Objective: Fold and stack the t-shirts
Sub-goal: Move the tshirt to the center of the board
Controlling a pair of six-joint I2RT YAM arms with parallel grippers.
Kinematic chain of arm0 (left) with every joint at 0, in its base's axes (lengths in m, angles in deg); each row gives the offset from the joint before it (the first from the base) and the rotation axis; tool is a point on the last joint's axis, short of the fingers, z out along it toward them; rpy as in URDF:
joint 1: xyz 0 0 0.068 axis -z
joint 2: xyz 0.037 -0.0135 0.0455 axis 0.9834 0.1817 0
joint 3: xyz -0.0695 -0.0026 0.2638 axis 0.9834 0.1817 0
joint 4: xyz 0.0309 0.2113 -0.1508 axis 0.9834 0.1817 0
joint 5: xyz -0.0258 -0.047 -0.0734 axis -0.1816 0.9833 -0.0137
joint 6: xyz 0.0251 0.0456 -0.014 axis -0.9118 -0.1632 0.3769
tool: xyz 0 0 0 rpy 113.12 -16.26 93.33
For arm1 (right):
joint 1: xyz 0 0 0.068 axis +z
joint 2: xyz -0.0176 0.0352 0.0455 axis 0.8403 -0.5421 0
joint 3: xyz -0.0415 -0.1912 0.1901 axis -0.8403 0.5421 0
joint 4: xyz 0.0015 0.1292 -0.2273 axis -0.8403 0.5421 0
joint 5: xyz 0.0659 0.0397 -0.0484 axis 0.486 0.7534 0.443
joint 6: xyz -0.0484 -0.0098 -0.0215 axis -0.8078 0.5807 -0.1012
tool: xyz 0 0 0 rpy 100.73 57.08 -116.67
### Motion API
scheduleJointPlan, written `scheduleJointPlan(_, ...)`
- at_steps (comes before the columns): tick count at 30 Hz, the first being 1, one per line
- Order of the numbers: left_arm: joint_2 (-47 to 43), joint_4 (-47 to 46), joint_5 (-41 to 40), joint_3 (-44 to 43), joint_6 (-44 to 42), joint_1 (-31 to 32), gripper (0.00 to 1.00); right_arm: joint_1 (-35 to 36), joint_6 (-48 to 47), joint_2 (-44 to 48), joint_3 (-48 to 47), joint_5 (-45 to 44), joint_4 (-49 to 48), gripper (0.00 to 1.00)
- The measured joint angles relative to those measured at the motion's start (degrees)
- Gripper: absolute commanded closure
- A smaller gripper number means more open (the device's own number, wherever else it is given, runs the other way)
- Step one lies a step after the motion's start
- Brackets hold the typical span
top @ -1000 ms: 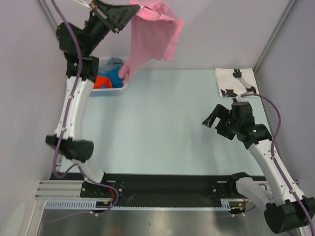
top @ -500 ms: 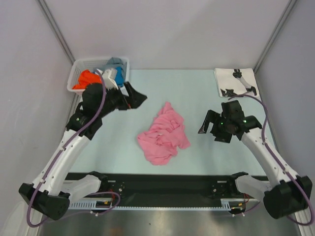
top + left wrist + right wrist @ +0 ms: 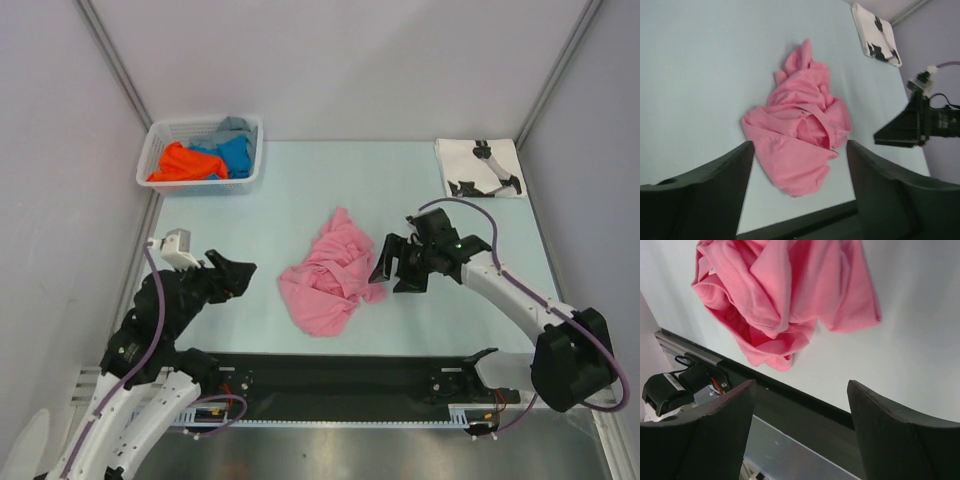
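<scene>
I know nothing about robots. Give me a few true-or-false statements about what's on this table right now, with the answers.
1. The pink t-shirt lies crumpled on the table. True.
2. The left gripper is holding the pink t-shirt. False: it is open, empty and apart from it.
3. The basket holds an orange shirt and a blue shirt. True.
4. The white printed shirt is in the basket. False: it lies folded flat at the table's far right corner.
5. The right gripper is open beside the pink t-shirt. True.
</scene>
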Motion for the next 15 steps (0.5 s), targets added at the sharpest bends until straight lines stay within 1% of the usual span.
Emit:
scheduleJointPlan(1,-0.5,-0.5,1.3,1.5,0.9,0.0,0.33,1.0,0.5,-1.3,0.3,0.4,-1.9,0.21)
scheduleJointPlan(2,-0.1,-1.4,3.0,2.9,1.4,0.0,0.42,2.0,1.0,-2.5,0.3,0.5,-3.4,0.21)
scheduleJointPlan(3,1.2,-2.4,5.1,4.6,2.4,0.1,0.44,2.7,1.2,-3.3,0.3,0.4,-4.6,0.22)
scheduleJointPlan(4,3.2,-3.5,7.0,6.0,2.9,0.3,0.44,3.5,1.2,-4.1,0.3,0.4,-5.9,0.22)
scheduleJointPlan(6,8.6,-5.6,8.9,8.5,3.9,2.8,0.38,4.3,1.1,-5.5,0.3,0.5,-8.0,0.24)
scheduleJointPlan(7,10.9,-6.2,9.7,9.1,4.1,4.4,0.35,4.3,1.1,-6.3,0.2,0.6,-8.8,0.32)
scheduleJointPlan(9,17.2,-7.7,10.4,9.3,4.9,8.3,0.31,4.3,0.8,-8.6,-0.2,0.8,-9.7,0.33)
scheduleJointPlan(12,28.3,-9.4,10.8,7.7,5.8,12.8,0.31,4.3,0.9,-12.2,-1.3,0.9,-10.0,0.33)
scheduleJointPlan(15,38.3,-11.1,10.6,5.3,7.0,16.2,0.36,4.3,0.9,-13.6,-1.4,1.0,-10.3,0.35)
